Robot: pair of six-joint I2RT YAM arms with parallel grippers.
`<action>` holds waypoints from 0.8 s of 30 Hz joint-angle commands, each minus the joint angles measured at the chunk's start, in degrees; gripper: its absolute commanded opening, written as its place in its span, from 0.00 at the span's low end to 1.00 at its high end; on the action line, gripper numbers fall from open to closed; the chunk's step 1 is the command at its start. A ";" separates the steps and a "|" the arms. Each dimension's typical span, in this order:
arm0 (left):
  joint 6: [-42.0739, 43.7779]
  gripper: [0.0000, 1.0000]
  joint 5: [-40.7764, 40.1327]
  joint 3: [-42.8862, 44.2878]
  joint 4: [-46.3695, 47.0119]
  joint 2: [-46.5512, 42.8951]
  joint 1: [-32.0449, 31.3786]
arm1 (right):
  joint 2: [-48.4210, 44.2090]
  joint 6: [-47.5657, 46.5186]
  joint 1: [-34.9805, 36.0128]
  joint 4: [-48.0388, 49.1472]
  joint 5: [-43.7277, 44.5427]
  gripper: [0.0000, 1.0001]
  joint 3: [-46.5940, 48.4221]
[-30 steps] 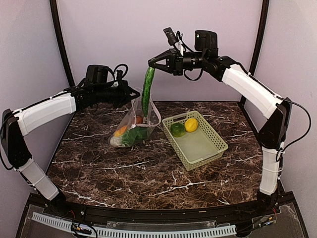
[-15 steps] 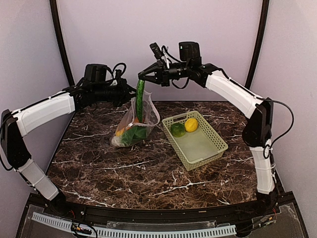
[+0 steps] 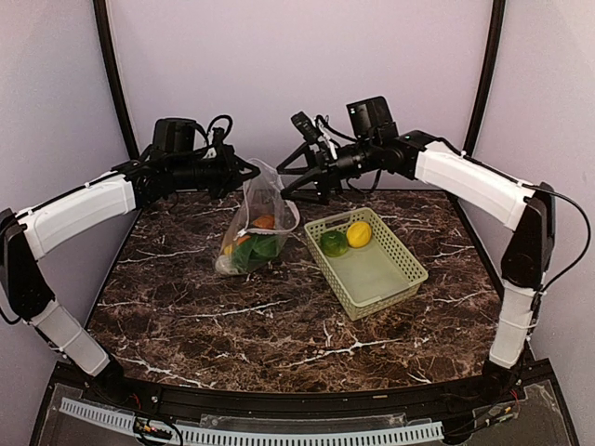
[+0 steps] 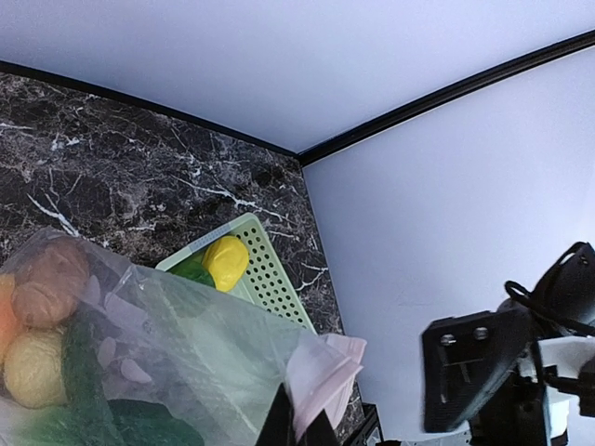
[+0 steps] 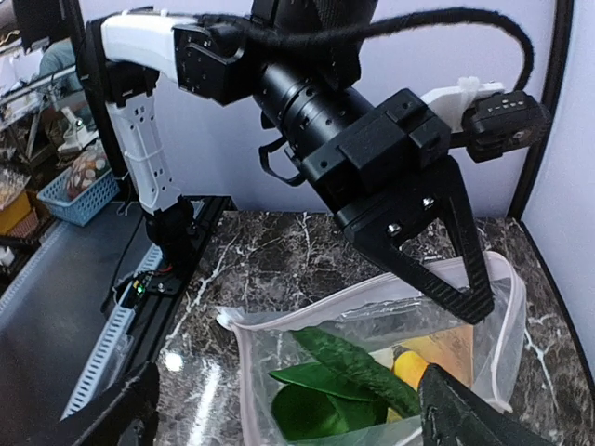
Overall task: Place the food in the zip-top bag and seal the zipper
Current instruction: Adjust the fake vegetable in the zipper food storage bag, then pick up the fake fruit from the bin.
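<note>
Now that the right gripper [image 3: 283,183] has dropped the cucumber [image 5: 355,365] into the bag [image 3: 253,232] and stands open beside it, with the left gripper [image 3: 244,170] clamped on the bag's pink mouth, only lemon [image 3: 358,233] and pepper [image 3: 333,243] wait in the basket [image 3: 381,274].

Legible text, labels, brands, numbers: we find none. We read no lettering on the clear soft plastic zip-top bag [image 3: 265,200] or the light green lattice basket [image 3: 376,279].
</note>
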 commanded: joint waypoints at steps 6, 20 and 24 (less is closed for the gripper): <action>2.10 0.01 -0.29 -2.96 1.08 -3.56 0.07 | -9.86 -0.18 -0.95 -6.48 10.83 0.99 -5.60; 7.57 0.01 -0.74 -4.23 -4.82 -4.25 0.07 | -9.07 -5.45 -10.71 -11.49 21.20 0.98 -16.38; 8.69 0.01 -0.35 -4.03 -5.50 -4.46 0.07 | -7.00 -7.35 -10.85 -11.36 30.77 0.99 -17.94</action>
